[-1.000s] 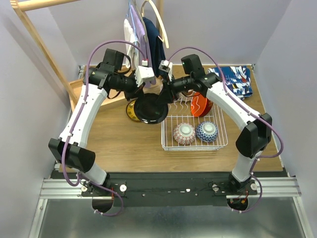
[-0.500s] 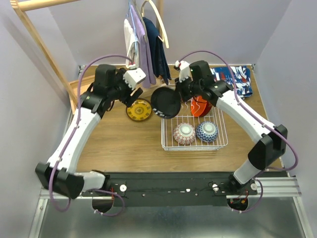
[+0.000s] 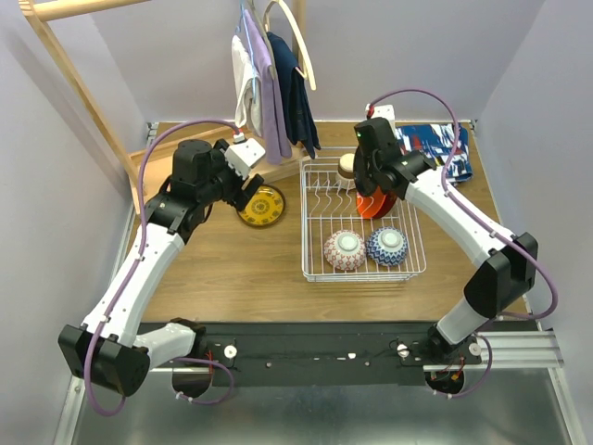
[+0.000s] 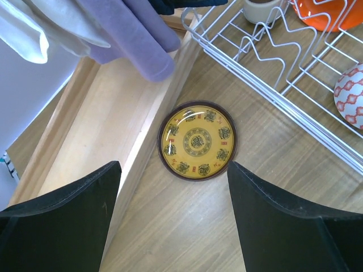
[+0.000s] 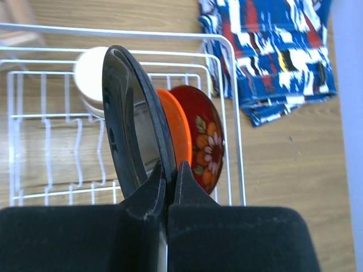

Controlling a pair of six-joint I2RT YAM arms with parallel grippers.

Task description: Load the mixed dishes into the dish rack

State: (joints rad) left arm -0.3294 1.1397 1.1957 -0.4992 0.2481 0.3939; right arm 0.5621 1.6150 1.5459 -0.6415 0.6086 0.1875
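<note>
My right gripper (image 5: 170, 177) is shut on the rim of a black plate (image 5: 127, 124), held on edge over the back of the white wire dish rack (image 5: 34, 119). The black plate stands just left of an upright orange plate (image 5: 177, 133) and a red floral plate (image 5: 207, 141); whether it touches the orange one I cannot tell. A pale cup (image 5: 91, 73) stands just left of it. My left gripper (image 4: 173, 170) is open above the table, just short of a yellow-patterned plate (image 4: 197, 140) lying flat left of the rack (image 3: 315, 222). A pink bowl (image 3: 345, 248) and a blue bowl (image 3: 386, 246) sit upside down in the rack's front.
A wooden frame base (image 4: 96, 130) lies just left of the yellow plate, with hanging clothes (image 3: 273, 83) above it. A blue-red patterned cloth (image 5: 272, 51) lies right of the rack at the table's back. Walls close in on both sides.
The black plate passed from my left gripper to my right. The left opened and drew back left over the yellow plate. The right carried the black plate to the rack's back.
</note>
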